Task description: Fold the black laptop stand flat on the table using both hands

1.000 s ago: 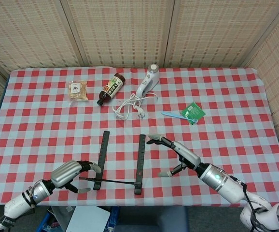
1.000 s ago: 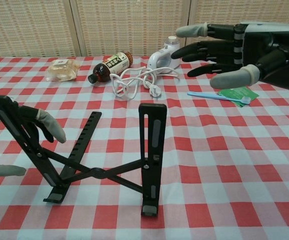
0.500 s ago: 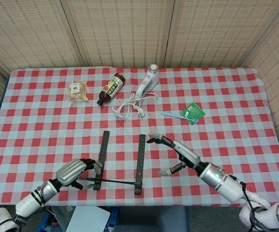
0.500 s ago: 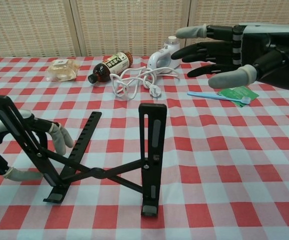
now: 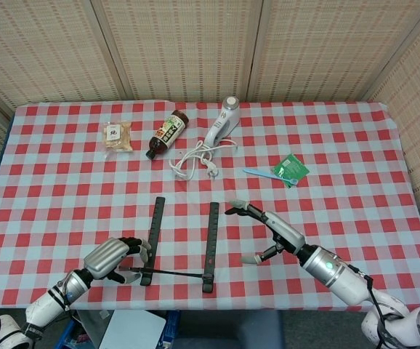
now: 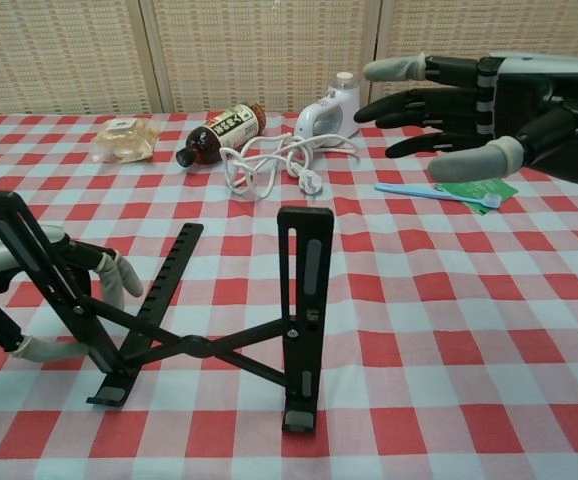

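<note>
The black laptop stand [image 5: 181,251] stands unfolded near the table's front edge. Its two slotted arms are raised and crossed struts [image 6: 204,345] join them low down. My left hand [image 5: 110,258] is at the stand's left arm [image 6: 37,280]. The fingers [image 6: 114,277] curl behind that arm and the thumb lies low beside it, with a gap between them and no firm grip visible. My right hand [image 5: 267,231] hovers open to the right of the stand's right arm [image 6: 305,300]. In the chest view the right hand [image 6: 459,105] has its fingers spread and touches nothing.
At the back lie a brown bottle [image 5: 167,134], a white appliance [image 5: 221,123] with a coiled cord [image 5: 194,158], and a snack packet [image 5: 117,136]. A green packet [image 5: 291,168] and a blue toothbrush [image 5: 264,174] lie to the right, behind the right hand.
My left hand has lowered at the stand's left arm and its fingers have closed slightly behind it. My right hand has drifted slightly right. The stand has not moved.
</note>
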